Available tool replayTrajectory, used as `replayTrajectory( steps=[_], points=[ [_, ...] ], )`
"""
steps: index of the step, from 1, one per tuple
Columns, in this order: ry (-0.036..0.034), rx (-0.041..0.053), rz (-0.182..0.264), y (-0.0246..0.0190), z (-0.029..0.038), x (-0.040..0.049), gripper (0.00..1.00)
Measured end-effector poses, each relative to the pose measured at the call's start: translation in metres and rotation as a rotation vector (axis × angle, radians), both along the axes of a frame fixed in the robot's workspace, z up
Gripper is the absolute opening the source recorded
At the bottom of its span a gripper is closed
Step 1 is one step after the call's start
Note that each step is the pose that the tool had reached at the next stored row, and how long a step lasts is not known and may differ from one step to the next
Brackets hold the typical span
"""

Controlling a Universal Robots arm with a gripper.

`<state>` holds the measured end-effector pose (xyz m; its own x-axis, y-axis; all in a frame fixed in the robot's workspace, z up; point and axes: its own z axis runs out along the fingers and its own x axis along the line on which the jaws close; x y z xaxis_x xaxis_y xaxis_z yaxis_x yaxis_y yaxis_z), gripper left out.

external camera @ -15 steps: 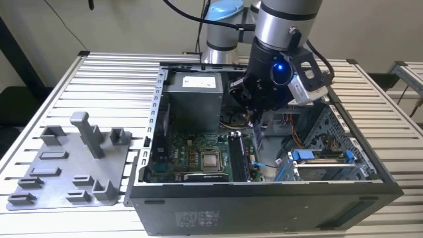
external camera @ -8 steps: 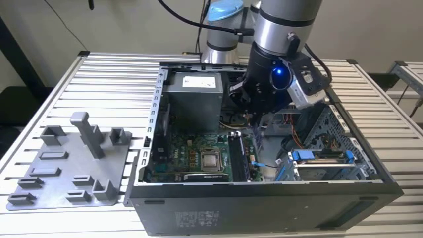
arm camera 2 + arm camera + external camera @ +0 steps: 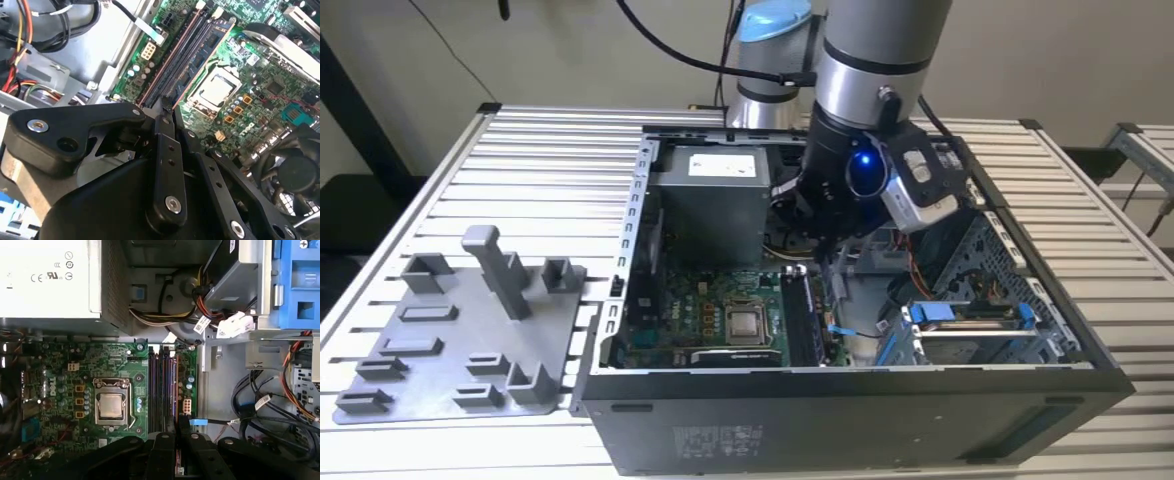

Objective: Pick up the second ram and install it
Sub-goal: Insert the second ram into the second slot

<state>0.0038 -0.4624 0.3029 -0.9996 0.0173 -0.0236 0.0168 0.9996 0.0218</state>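
Inside the open computer case [image 3: 854, 385], the gripper [image 3: 172, 426] hangs low over the motherboard [image 3: 112, 365]. Its fingers are closed together, holding a ram stick by its edge. Just beyond the fingertips [image 3: 166, 104], the stick [image 3: 200, 52] hangs above the black slots, beside the processor socket [image 3: 215, 90].

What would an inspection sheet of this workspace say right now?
Surface: slatted metal table, bearing an open PC case.
Job's things: a ram stick is in the gripper, above the slots beside the CPU socket; which stick it is, unclear.
Clutter: grey holder tray beside the case, on the exterior view's left.
Grippers: gripper low inside the case, over the end of the slots; holding a ram stick.
Cables: coloured wires by the power supply; black cable on the arm.
Surroundings: pale wall.
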Motion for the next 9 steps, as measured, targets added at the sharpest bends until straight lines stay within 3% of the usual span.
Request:
replayTrajectory(
  steps=[9],
  points=[
    [-0.0016,-0.0002,-0.036,0.0001,-0.0163,-0.0138,0.14]
  ],
)
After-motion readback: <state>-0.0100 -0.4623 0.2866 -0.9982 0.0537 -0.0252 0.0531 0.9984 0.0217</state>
